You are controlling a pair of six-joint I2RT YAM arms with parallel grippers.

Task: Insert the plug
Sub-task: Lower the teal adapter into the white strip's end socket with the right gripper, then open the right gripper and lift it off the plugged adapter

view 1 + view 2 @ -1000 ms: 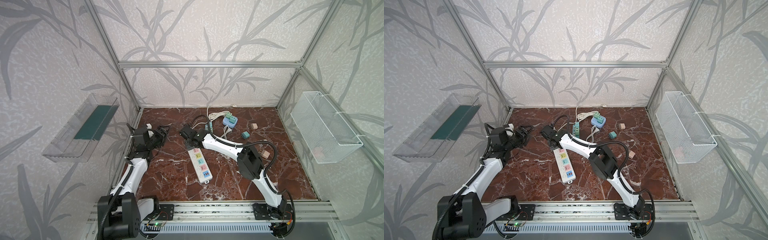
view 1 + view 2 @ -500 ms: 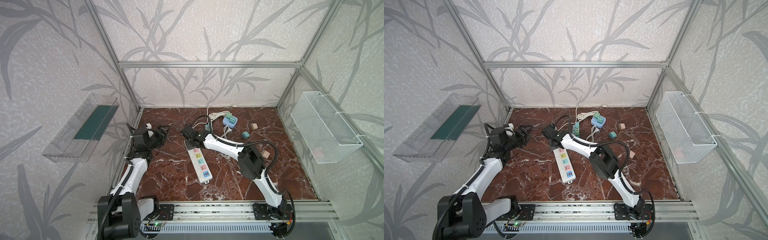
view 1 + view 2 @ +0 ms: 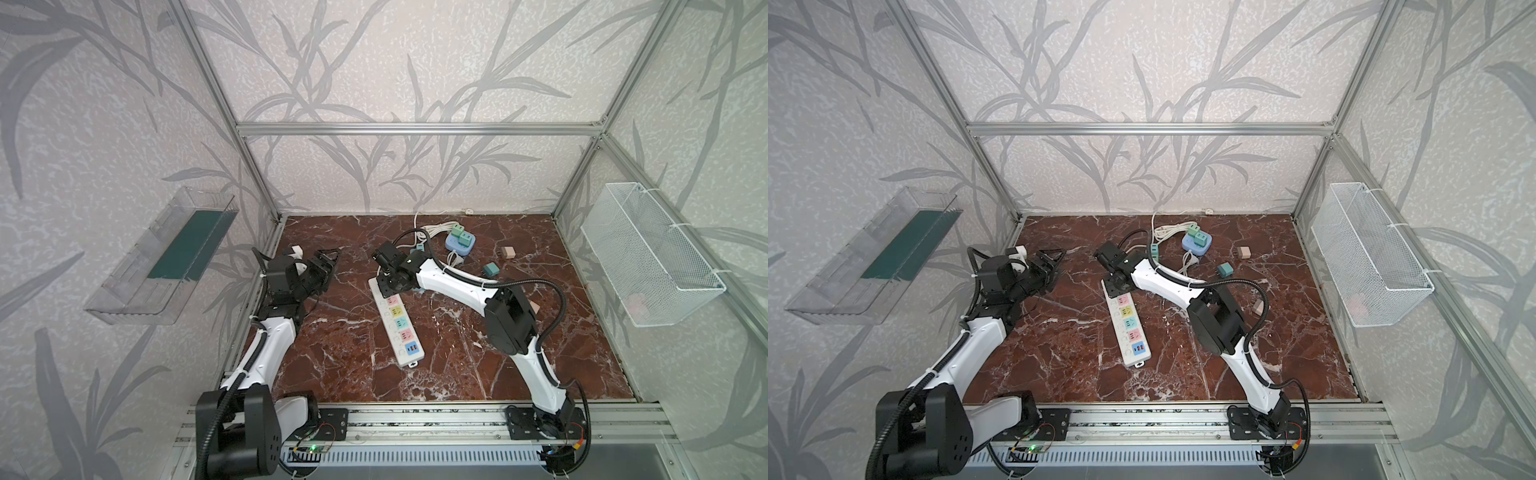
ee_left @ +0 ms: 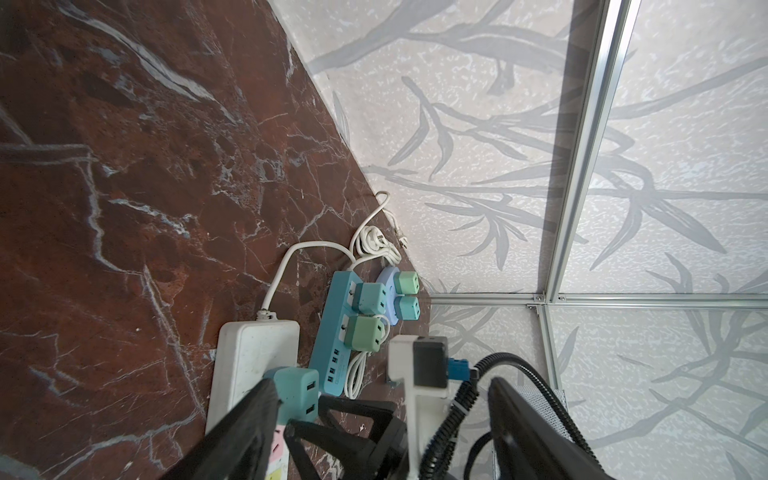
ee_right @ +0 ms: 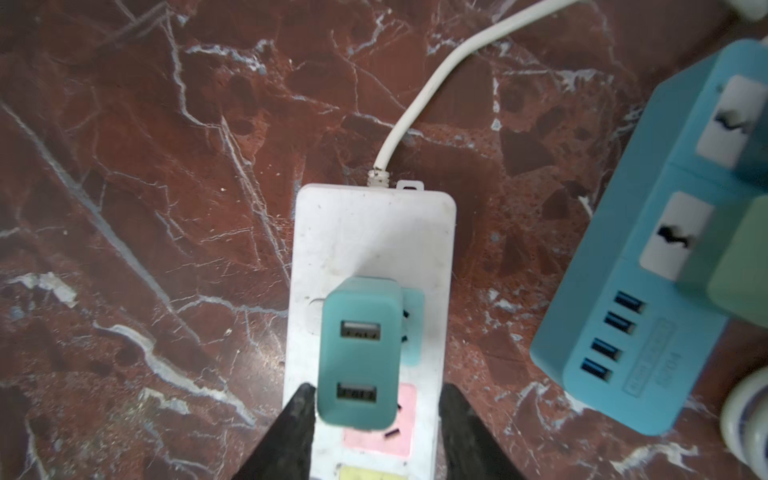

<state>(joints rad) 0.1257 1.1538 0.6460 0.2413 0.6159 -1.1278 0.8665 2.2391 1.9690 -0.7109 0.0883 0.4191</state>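
Your desk [image 3: 457, 353] carries a white strip [image 3: 398, 328], its corded end directly under your right tool [image 5: 376, 390]. That tool's jaws stand parted around the teal plug [image 5: 359, 353], seated in the strip's end socket; nothing is gripped. Your left tool [image 3: 325, 263] hangs wide open and empty, well aside.

Both top views are lit brightly and evenly by soft, diffuse light; only faint shadows are cast on the marble floor [image 3: 457, 353]. Pale glare is caught on the clear shelf [image 3: 137, 297]. The walls [image 3: 415, 62] are stretched toward the edges. In the right wrist view the white power strip [image 5: 374, 232] is rendered about as sharply as the blue power strip [image 5: 598, 316].
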